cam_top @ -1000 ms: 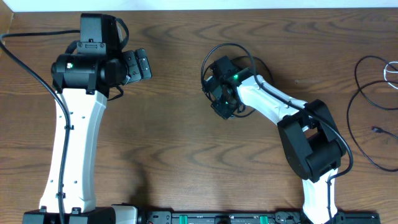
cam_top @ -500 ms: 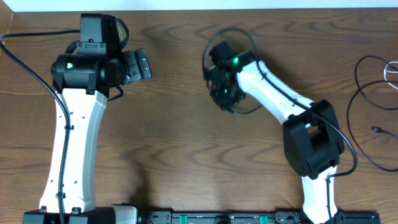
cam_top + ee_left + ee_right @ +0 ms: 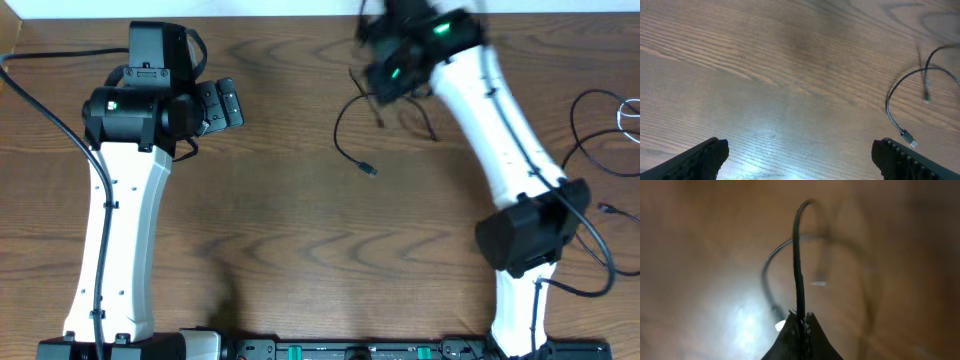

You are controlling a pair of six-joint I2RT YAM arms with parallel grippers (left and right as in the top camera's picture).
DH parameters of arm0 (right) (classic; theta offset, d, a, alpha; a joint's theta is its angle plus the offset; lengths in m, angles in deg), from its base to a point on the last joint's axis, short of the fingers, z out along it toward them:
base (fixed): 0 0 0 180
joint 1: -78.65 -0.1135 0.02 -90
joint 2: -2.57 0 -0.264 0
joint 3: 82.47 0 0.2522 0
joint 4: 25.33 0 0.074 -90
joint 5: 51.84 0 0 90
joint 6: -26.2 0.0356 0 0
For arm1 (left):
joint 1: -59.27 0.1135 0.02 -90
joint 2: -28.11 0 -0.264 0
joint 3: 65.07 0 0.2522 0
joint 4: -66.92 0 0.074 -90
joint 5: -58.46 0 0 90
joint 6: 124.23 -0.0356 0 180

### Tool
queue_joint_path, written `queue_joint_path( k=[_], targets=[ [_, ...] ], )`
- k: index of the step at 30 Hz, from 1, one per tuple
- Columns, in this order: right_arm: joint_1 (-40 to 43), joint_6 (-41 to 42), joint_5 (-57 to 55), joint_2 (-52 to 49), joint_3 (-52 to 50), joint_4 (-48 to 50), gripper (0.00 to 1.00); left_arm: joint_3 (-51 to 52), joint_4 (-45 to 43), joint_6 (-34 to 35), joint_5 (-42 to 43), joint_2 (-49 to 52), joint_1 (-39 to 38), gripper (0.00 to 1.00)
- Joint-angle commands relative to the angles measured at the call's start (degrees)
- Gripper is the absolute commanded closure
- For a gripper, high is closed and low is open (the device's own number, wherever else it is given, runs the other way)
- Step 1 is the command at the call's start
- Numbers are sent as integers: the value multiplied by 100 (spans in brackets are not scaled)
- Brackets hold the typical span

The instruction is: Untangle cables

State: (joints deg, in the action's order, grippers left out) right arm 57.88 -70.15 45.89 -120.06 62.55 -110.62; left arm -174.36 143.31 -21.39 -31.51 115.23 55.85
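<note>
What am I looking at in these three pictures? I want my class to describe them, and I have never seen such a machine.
Two white and black robot arms stand at a wooden table. One picture looks down from above; the other two come from cameras on each arm's wrist. The right gripper, jaws shut, pinches a thin black cable and lifts it, its plug end hanging near the wood. The left gripper is open and holds nothing. More thin cables lie in loose loops at the table's right edge.
</note>
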Motion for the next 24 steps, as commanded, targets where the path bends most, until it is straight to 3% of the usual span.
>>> queue_joint_path(
  k=[1,6,13,17,24],
  targets=[
    [487,205,55,52,472,61,99,-28,13,-55,-57,11,24,2],
    [809,129,1040,46,420,-74,99,-28,13,-55,-57,11,24,2],
    [507,144,870,46,-350,9,99,-28,13,-55,-57,11,24,2],
    [212,675,514,46,-1075,627,99,-28,13,-55,-57,11,24,2],
    [-330,1480,-330,46,-2577,2601,99,-28,13,-55,-57,11,24,2]
  ],
)
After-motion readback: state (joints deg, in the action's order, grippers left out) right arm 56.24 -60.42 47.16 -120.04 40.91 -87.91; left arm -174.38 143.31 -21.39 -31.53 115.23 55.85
